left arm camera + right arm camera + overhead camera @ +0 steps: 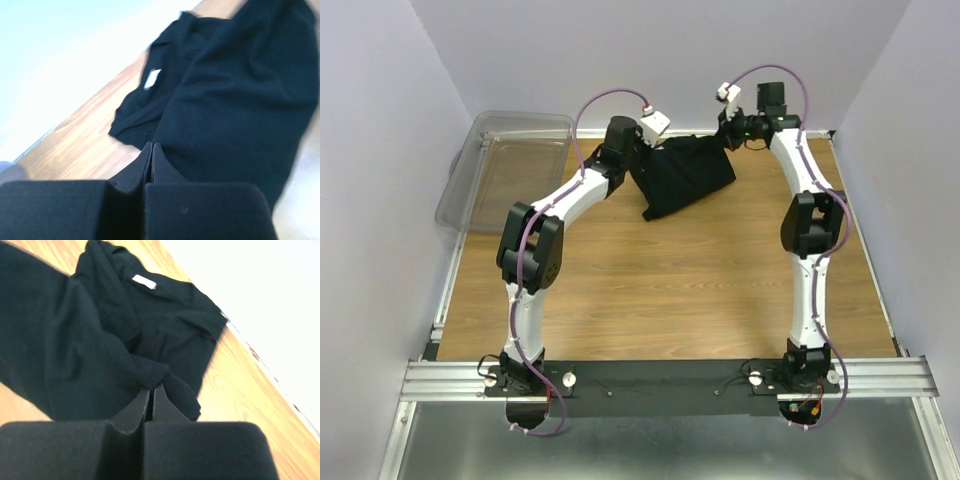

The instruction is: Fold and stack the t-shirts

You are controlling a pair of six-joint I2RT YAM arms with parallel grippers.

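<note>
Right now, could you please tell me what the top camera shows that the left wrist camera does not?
Only the top camera shows the clear bin and the right arm. Only the left wrist camera shows a small white tag and, close up, the left gripper with its jaws pressed together at the fabric's edge. Both show the black t-shirt and the wooden table.
</note>
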